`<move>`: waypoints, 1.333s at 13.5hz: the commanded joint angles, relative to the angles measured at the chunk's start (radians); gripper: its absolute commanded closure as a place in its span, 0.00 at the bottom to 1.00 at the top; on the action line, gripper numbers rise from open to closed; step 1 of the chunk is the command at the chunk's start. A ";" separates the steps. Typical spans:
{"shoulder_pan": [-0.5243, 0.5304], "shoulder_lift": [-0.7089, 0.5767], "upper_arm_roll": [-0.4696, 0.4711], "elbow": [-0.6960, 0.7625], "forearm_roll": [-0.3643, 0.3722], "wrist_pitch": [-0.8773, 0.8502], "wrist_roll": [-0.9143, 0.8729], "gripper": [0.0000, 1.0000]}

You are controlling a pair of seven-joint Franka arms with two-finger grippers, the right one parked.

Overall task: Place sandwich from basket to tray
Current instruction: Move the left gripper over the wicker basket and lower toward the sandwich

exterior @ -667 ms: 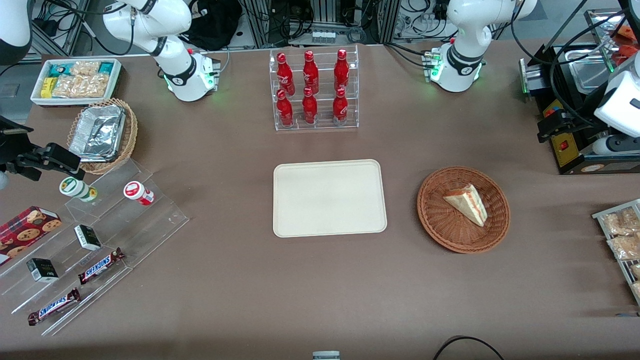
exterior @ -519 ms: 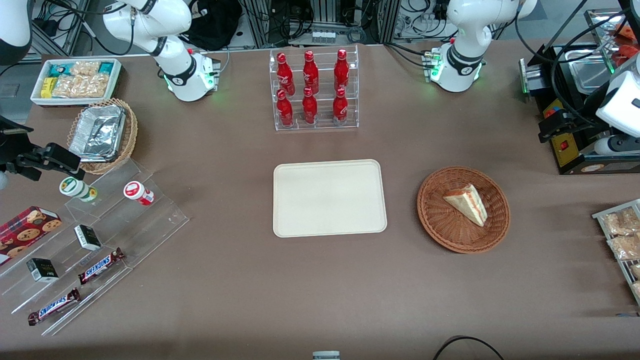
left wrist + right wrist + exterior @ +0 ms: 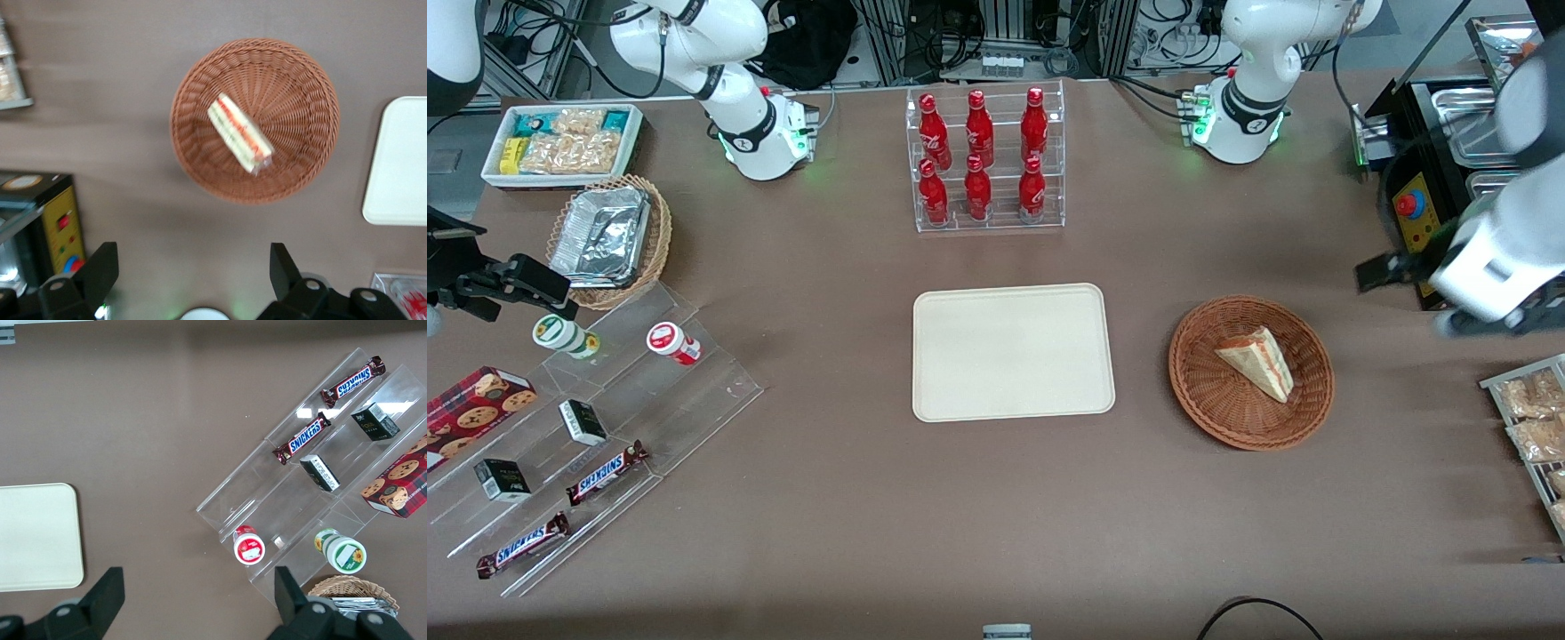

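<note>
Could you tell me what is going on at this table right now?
The working arm's gripper hangs open above the table, close to the basket but off to the working arm's side of it, holding nothing. The sandwich lies in the basket, untouched. The tray, beside the basket toward the parked arm's end, has nothing on it, so the transfer has not started. A rack of red bottles stands farther from the front camera than the tray.

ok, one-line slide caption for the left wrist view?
Open gripper hovers to one side of the round reddish-brown wicker basket holding the triangular white-bread sandwich, cream rectangular tray beside it.
</note>
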 commanded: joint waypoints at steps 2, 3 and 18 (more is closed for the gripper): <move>-0.029 -0.009 -0.003 -0.199 0.011 0.229 -0.128 0.00; -0.046 -0.012 -0.003 -0.255 0.011 0.305 -0.191 0.00; -0.089 0.042 0.003 -0.613 0.014 0.803 -0.857 0.00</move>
